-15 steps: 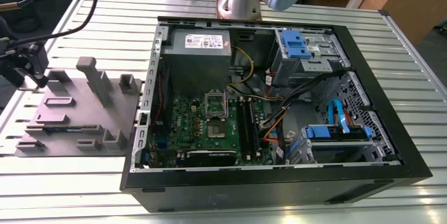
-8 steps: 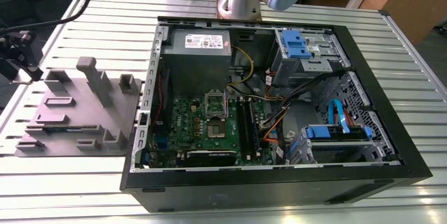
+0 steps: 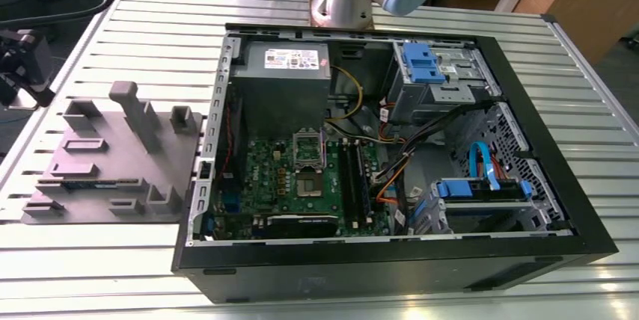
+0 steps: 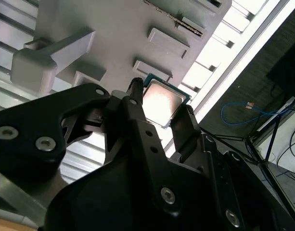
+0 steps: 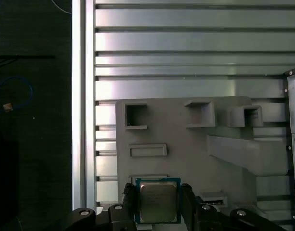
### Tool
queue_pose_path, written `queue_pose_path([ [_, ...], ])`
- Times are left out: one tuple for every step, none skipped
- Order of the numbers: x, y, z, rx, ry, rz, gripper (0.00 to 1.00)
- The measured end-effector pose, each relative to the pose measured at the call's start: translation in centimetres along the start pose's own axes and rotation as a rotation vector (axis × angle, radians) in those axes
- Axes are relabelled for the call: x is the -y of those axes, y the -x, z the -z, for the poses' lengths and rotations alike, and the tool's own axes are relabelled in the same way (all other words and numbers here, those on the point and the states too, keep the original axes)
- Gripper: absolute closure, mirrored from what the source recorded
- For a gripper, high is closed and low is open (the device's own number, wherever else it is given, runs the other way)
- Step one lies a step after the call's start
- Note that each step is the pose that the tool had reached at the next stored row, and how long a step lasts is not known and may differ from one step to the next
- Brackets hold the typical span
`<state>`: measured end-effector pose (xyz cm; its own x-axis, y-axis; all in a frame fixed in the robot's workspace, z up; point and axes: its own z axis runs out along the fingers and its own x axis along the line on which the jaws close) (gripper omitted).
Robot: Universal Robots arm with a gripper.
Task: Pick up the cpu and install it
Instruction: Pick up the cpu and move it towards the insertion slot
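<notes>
Right now my gripper [image 4: 160, 108] is closed on the cpu [image 5: 158, 202], one of my fingers [image 5: 129, 196] pressing each of two opposite edges. In both wrist views its silver top shows. I hold it over the grey holder block [image 5: 185, 159], near that block's edge.
</notes>
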<state>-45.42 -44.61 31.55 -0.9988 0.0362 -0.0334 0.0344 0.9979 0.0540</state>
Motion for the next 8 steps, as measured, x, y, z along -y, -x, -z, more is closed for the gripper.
queue_pose_path([
  [-0.01,0.01,0.14,0.0000,0.0000,0.000,0.52],
  [-0.01,0.01,0.23,0.0001,0.0002,0.000,0.52],
  [-0.02,0.02,0.32,0.0000,0.0001,0.000,0.52],
  [-0.02,0.02,0.40,0.0001,0.0001,0.000,0.52],
  [-0.03,0.03,0.51,0.0001,0.0001,0.000,0.52],
  [-0.03,0.03,0.63,0.0001,0.0001,0.000,0.52],
  [-0.04,0.04,0.75,0.0001,0.0002,0.000,0.52],
  [-0.05,0.05,0.86,0.0000,0.0002,0.000,0.52],
])
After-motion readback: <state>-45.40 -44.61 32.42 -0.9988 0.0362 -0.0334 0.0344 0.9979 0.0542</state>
